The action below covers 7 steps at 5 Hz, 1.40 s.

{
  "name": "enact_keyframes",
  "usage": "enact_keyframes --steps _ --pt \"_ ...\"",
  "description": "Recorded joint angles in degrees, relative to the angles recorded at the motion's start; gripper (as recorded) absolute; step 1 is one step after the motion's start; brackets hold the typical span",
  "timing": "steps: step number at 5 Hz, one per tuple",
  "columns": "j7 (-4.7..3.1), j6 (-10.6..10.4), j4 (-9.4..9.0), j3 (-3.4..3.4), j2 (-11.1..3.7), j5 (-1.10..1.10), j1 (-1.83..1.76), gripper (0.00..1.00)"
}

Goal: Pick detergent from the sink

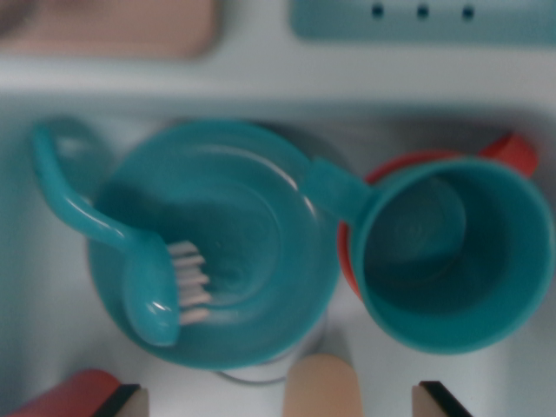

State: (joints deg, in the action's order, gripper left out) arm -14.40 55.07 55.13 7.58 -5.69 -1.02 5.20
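Observation:
I look straight down into a pale sink point(52, 287). My gripper point(280, 401) is open, and only its two tan, black-edged fingertips point(122, 401) show at the bottom edge, far apart. Between them, nearer the right fingertip, rises a beige rounded object point(322, 387). It may be the detergent's top, but I cannot tell. A red object point(65, 393) pokes in at the bottom left, beside the left fingertip. Nothing is gripped.
A teal bowl point(234, 234) fills the middle, with a teal dish brush point(130, 252) lying across its left rim. To the right, a teal cup point(452, 252) sits on a red item point(512, 149). Beyond the sink's far rim point(261, 82) are a pinkish board point(113, 26) and a teal rack point(426, 19).

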Motion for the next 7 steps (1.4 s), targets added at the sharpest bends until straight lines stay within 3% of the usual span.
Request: enact_keyframes --steps 1,2,3,7 --pt "-0.59 -1.63 -1.73 0.27 -0.17 -0.12 0.24 0.00" --pt "-0.59 -1.63 -1.73 0.27 -0.17 -0.12 0.24 0.00" --pt "-1.11 -3.07 -3.26 0.51 -0.32 -0.23 0.46 0.00" --pt "-1.81 -4.99 -5.30 0.83 -0.53 -0.37 0.75 0.00"
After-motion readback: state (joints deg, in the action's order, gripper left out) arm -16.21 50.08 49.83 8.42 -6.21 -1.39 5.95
